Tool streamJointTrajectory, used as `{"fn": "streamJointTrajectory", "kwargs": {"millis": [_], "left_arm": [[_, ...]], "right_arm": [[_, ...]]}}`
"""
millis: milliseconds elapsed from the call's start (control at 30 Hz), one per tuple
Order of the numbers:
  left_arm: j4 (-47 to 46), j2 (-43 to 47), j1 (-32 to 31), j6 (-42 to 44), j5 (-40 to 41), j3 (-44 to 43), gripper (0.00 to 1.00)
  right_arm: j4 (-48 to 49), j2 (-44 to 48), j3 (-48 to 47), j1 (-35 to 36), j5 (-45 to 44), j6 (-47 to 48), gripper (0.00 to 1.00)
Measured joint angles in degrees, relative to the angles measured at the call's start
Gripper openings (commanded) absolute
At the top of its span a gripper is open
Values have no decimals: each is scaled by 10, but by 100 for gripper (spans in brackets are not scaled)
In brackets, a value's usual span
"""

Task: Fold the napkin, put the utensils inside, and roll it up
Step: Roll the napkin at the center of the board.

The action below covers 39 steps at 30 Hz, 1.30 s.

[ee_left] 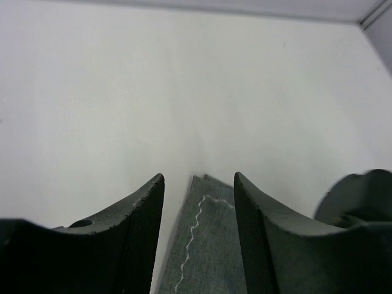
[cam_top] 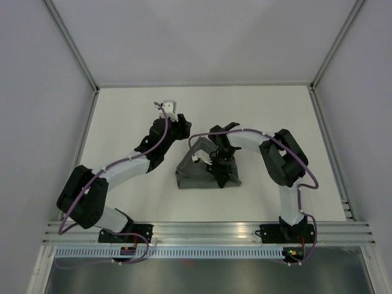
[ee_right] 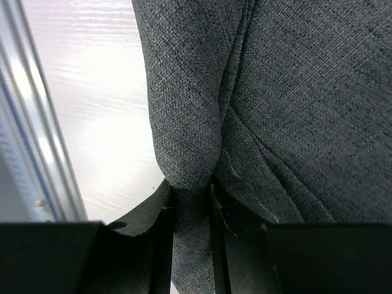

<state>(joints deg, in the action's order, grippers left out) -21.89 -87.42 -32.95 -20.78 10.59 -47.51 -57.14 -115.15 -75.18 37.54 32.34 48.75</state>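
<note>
Dark grey cloth, the napkin [cam_top: 195,177], lies bunched in a low heap near the middle of the white bench [cam_top: 275,122]. Open surface runs out from it towards 12, 3 and 9 o'clock, up to the walls. At 6 o'clock the aluminium rail [cam_top: 208,229] lies fairly near. The left hand [cam_top: 182,128] hovers at 11 o'clock of the heap. The right hand [cam_top: 218,170] is down on the heap's right half, its fingertips lost against the dark fabric.

From the left wrist, the left hand [ee_left: 199,177] stands released, fingers apart. A napkin [ee_left: 208,251] corner with pale zigzag stitching [ee_left: 193,233] lies between them, apparently touching neither. Bare bench [ee_left: 184,92] fills everything towards 12 o'clock. A dark rounded part [ee_left: 361,199] at 4 o'clock is cut off by the edge.

From the right wrist, the right hand [ee_right: 190,202] is clenched on a pinched fold of napkin [ee_right: 294,92], which hides most of the view. Glaring bench [ee_right: 98,122] and a blurred rail [ee_right: 30,122] show at 9 o'clock.
</note>
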Motion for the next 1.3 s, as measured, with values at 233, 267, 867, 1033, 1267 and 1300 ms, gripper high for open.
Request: {"fn": "streamJointTrajectory", "kwargs": {"millis": [233,267,867,1033,1267,1300], "left_arm": [[-100,172,1,23,29,89,55],[-107,194,1,30,29,101,51],[-57,256,-255,264,38,205,53],[-101,229,-327,361,19,264,57],[-166,153,-375,456,-13,304,56],[-181,134,-382,466,-14,304,57]], "right_arm": [[-162,-111,-95,-21,58,3,1],[-186,-127,-104,-21,62,3,0],[-293,-208,-137,-33,63,-5,1],[-283,-202,-131,-33,62,-18,1],[-277,-198,-127,-34,62,-29,0],[-276,-198,-126,-34,62,-30,1]]}}
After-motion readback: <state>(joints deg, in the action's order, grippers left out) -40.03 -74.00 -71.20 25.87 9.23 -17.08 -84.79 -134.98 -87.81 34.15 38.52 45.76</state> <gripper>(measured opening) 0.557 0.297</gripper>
